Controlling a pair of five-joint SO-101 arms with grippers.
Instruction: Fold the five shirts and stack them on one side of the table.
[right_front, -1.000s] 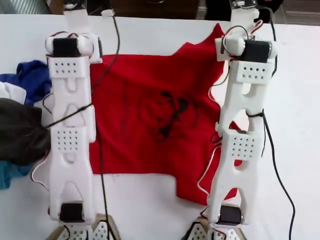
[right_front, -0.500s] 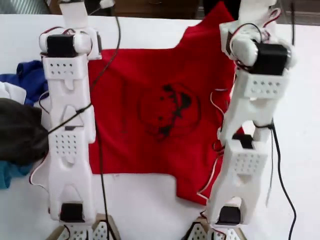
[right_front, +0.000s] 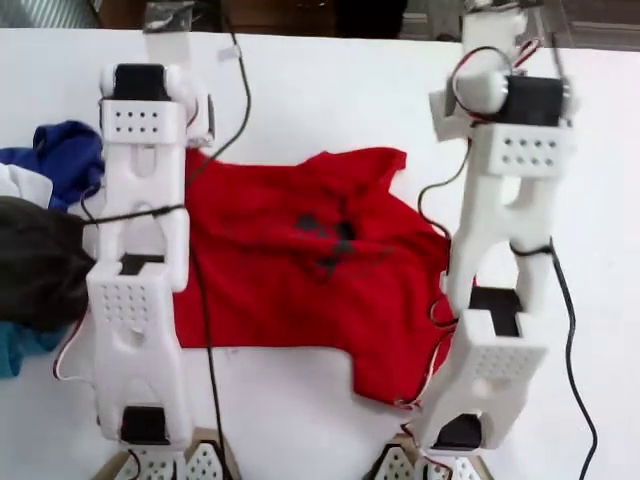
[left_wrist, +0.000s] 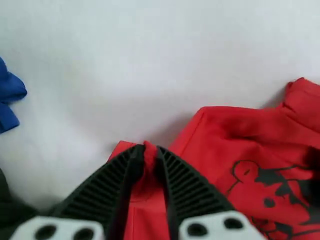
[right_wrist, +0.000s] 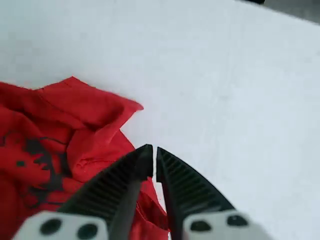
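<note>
— Whereabouts of the red shirt (right_front: 300, 270)?
— Spread on the white bench (right_front: 330, 90), between the left arm (right_front: 140, 250) and the right arm (right_front: 505, 250). Far part folded over onto itself, black print (right_front: 330, 235) face up and creased.
— Left tool (left_wrist: 145, 152)?
— Narrow, clamped on a pinch of the red shirt at its edge, ridged pads on either side of the cloth.
— Right tool (right_wrist: 154, 155)?
— Closed to a thin slit, with white bench visible through the slit at the tips. Red cloth just beside and beneath.
— Anything more on the bench?
— Heaped close beside the left arm, on its outer side: a blue shirt (right_front: 65, 155) farthest back, a white garment (right_front: 20, 185) against it, then a dark garment (right_front: 40, 260), and a scrap of teal cloth (right_front: 15, 345) nearest.
</note>
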